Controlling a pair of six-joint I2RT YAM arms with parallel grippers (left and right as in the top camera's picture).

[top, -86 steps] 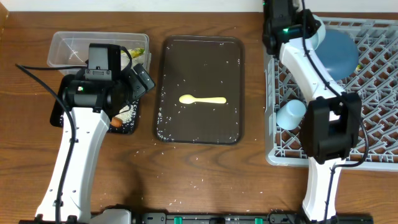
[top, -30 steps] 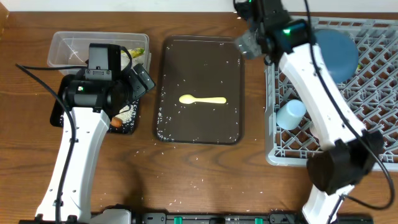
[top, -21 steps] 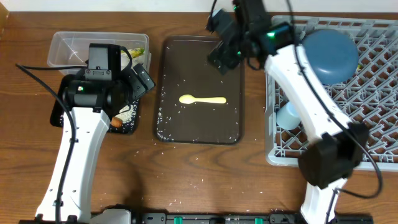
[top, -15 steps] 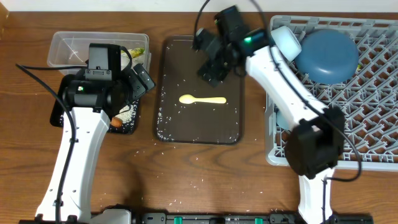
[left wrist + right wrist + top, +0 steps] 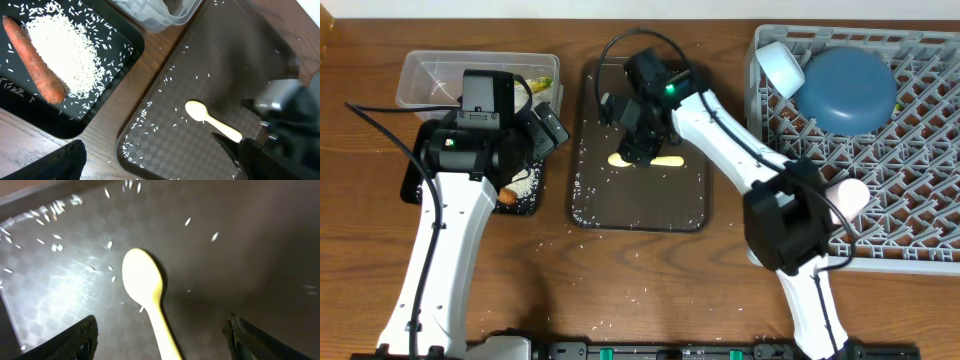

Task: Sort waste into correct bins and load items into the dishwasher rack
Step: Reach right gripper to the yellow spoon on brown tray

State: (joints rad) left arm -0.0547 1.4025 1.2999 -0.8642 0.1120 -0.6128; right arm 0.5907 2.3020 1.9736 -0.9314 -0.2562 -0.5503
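My right pincer (image 5: 161, 327) stands wide, one finger (image 5: 75, 340) on each side of the yellow plastic spoon (image 5: 144, 280). Bare floor of the dark brown serving tray (image 5: 590, 212) shows between each finger and the spoon, and only loose white rice grains (image 5: 50, 245) lie there. To the left, the left gripper (image 5: 544, 130) hangs over the glossy black tray (image 5: 525, 207), near the brown tray's edge. To the right, the grey plastic lattice rack (image 5: 920, 230) walls off that side. The brown tray's near half lies open.
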